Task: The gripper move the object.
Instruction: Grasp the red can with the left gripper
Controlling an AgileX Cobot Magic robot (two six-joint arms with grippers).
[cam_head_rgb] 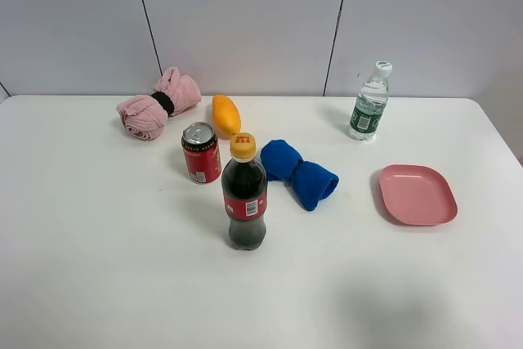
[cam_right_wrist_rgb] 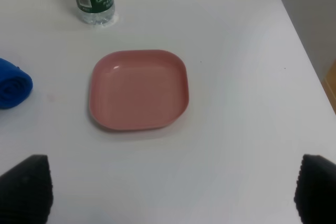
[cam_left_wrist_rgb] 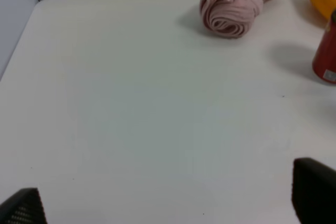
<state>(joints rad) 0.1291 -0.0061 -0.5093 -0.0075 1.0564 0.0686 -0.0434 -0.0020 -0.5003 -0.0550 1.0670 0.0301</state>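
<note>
The small red soda can (cam_head_rgb: 201,153) with a silver top stands upright on the white table, left of centre, just behind the cola bottle (cam_head_rgb: 244,194). A sliver of the can shows at the edge of the left wrist view (cam_left_wrist_rgb: 327,59). Neither arm shows in the exterior high view. My left gripper (cam_left_wrist_rgb: 168,208) is open and empty over bare table, well short of the can; only its black fingertips (cam_left_wrist_rgb: 314,195) show. My right gripper (cam_right_wrist_rgb: 168,190) is open and empty, its fingertips (cam_right_wrist_rgb: 26,187) wide apart in front of the pink plate (cam_right_wrist_rgb: 138,89).
A pink rolled towel (cam_head_rgb: 157,104) and an orange fruit-like object (cam_head_rgb: 226,114) lie behind the can. A blue rolled towel (cam_head_rgb: 298,172) lies right of it. A water bottle (cam_head_rgb: 369,104) stands at the back right, a pink plate (cam_head_rgb: 417,194) at the right.
</note>
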